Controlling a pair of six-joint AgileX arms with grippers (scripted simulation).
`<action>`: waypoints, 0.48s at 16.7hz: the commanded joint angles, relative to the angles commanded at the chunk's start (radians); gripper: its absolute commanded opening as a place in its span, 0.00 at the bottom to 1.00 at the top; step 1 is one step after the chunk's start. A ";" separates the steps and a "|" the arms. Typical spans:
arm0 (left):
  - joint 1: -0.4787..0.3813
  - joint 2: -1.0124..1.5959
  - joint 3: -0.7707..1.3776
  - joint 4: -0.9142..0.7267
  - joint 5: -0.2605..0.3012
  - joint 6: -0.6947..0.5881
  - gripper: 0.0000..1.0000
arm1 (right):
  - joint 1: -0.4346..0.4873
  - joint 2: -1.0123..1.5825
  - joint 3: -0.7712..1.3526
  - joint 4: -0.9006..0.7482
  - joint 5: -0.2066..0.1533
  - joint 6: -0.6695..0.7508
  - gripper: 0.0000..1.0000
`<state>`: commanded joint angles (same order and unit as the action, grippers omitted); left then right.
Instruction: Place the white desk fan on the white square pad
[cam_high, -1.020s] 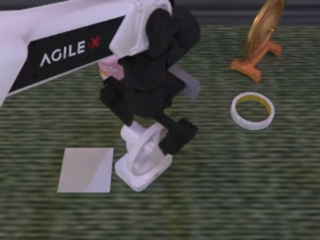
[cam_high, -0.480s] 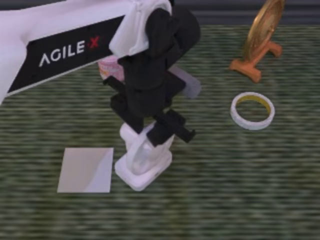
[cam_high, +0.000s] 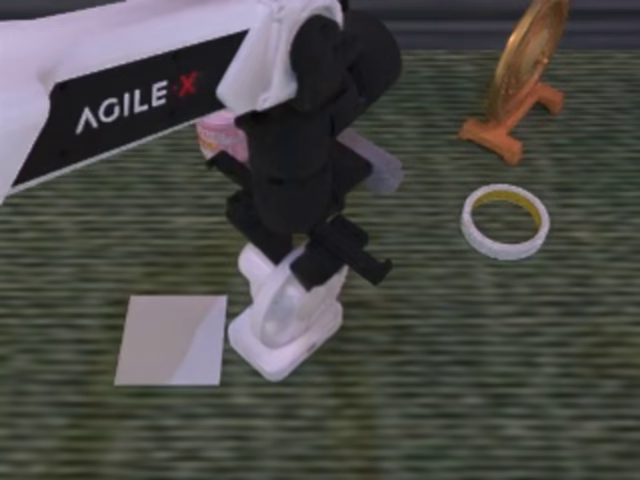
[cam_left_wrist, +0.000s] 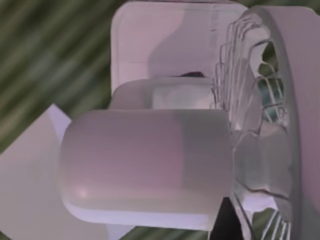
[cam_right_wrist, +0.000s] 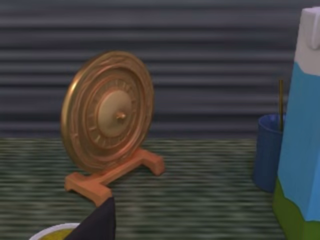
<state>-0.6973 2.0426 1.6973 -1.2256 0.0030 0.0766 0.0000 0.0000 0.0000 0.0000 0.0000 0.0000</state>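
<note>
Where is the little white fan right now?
In the top view, the small white plastic desk fan stands left of centre, just right of the thin white square pad.

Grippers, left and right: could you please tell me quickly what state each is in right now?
Left gripper: closed on the fan, beside the pad.
Right gripper: cannot be told; only a dark tip shows in its wrist view.

Left gripper (cam_high: 300, 262): closed around white desk fan (cam_high: 285, 322) | fan base: on table, just right of white square pad (cam_high: 171, 340) | tape ring (cam_high: 505, 221), gold disc on stand (cam_high: 522, 75): at right, well apart
</note>
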 joint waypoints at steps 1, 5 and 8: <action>0.000 0.000 0.000 0.000 0.000 0.000 0.00 | 0.000 0.000 0.000 0.000 0.000 0.000 1.00; 0.000 -0.008 0.018 -0.018 0.004 -0.001 0.00 | 0.000 0.000 0.000 0.000 0.000 0.000 1.00; 0.010 -0.006 0.117 -0.115 0.004 -0.004 0.00 | 0.000 0.000 0.000 0.000 0.000 0.000 1.00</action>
<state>-0.6872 2.0369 1.8142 -1.3405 0.0066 0.0726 0.0000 0.0000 0.0000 0.0000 0.0000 0.0000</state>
